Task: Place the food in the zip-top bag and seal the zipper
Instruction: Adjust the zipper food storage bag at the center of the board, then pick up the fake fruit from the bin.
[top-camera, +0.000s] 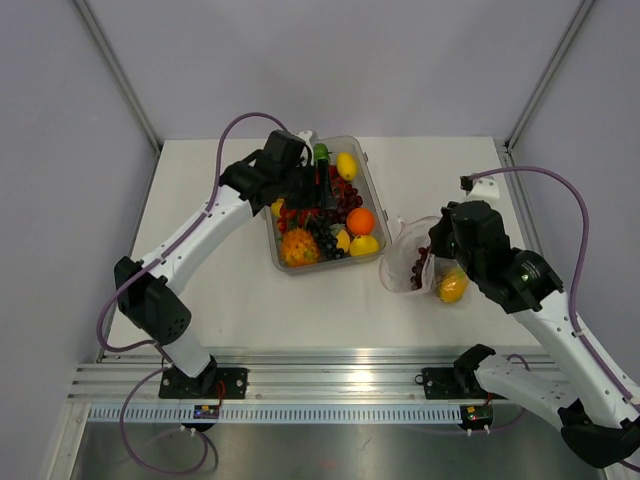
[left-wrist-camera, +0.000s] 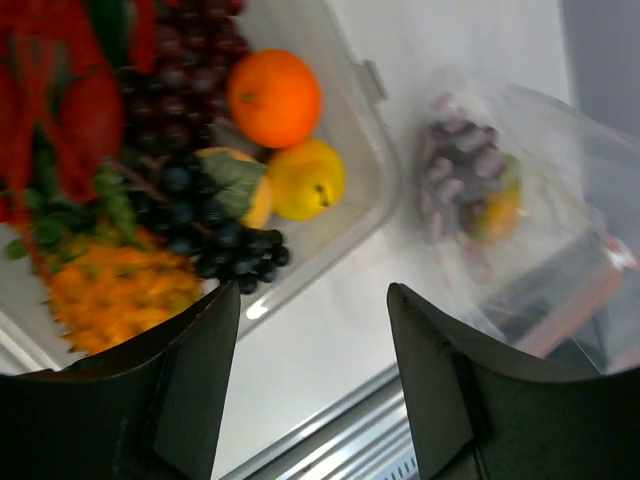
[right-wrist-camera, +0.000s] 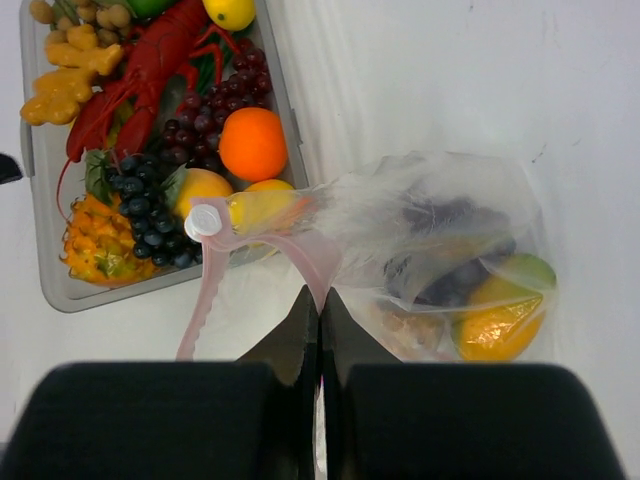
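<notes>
At the left, the left gripper (left-wrist-camera: 312, 325) hangs over the tray (top-camera: 322, 266) with its fingers spread and nothing between them. Ahead of it in the wrist view, from 10 round to 12 o'clock, lie the dark grapes (left-wrist-camera: 215, 240), a lemon (left-wrist-camera: 305, 178) and an orange (left-wrist-camera: 273, 97). The pieces are packed tightly — a descent could nip two at once, or nudge a round fruit so it squirts out of the pinch. Further right, at about 4 o'clock from the tray, the zip-top bag (top-camera: 408, 262) lies on the table (top-camera: 230, 300), already holding a mango (right-wrist-camera: 495, 325) and purple grapes (right-wrist-camera: 450, 280). The right gripper (right-wrist-camera: 319, 300) is clamped on its rim by the zipper (right-wrist-camera: 270, 243), but the mouth looks slack, though wide open — a dropped piece may hit the film and roll off, or a tug may pull the thin plastic free.
</notes>
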